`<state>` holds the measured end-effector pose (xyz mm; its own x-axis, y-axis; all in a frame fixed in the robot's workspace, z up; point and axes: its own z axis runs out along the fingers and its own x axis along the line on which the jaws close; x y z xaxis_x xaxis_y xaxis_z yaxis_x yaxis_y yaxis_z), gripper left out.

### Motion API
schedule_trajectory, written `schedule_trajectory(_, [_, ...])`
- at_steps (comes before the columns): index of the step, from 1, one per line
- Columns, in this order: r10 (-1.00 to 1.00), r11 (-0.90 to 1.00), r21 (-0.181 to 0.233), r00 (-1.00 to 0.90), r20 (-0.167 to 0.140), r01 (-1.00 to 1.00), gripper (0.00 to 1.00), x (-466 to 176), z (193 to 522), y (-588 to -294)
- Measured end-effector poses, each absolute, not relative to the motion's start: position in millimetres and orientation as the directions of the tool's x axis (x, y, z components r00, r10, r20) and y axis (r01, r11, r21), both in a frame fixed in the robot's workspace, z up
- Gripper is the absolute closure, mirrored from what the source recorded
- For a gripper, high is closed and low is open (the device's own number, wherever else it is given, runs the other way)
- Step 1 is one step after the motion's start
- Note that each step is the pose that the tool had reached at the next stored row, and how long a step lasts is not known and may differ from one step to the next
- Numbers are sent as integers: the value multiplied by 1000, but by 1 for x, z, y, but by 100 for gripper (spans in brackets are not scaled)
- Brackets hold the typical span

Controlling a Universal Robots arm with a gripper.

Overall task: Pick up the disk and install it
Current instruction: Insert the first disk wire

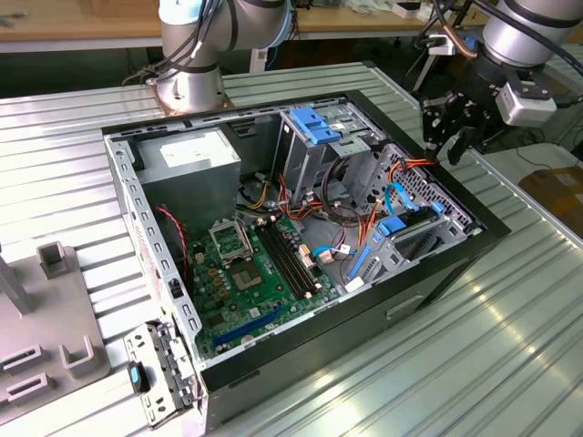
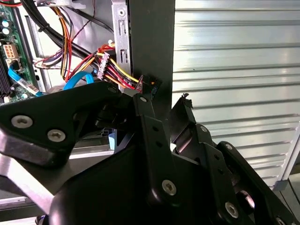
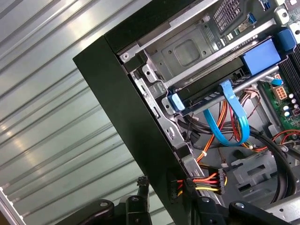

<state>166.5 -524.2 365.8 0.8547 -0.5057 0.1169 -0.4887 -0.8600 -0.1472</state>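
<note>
The disk (image 1: pixel 414 223) is a dark flat slab with blue rails. It lies in the drive cage at the side of the open computer case (image 1: pixel 301 350) towards the exterior view's right. In the first wrist view the disk (image 3: pixel 201 97) sits under a metal tray, with a blue tab at its end and a blue data cable (image 3: pixel 234 117) looping from it. My gripper (image 1: pixel 448 144) hangs open above the case's right wall, apart from the disk and holding nothing. In the second wrist view the gripper (image 2: pixel 164 101) has one black finger on each side of the case's black wall (image 2: pixel 152 47).
A grey power supply box (image 1: pixel 187 159) with a white label fills the case's back left. A pale blue slotted bracket (image 1: pixel 314 123) stands at the back, and the green motherboard (image 1: pixel 255 264) lies on the floor among red, yellow and orange wires (image 2: pixel 112 70). The arm's base (image 1: pixel 187 82) stands behind, and grey fixtures (image 1: pixel 50 259) sit on the ribbed metal table (image 1: pixel 510 346).
</note>
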Motion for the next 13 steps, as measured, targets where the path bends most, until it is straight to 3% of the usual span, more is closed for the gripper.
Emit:
schedule_trajectory(2, [-506, -860, -147, 855, 117, -489, 60, 166, 366, -524])
schedule_trajectory(5, [-506, -860, -147, 855, 117, -489, 79, 166, 366, -524])
schedule_trajectory(13, [-470, -879, -147, 875, 117, -453, 79, 166, 365, -524])
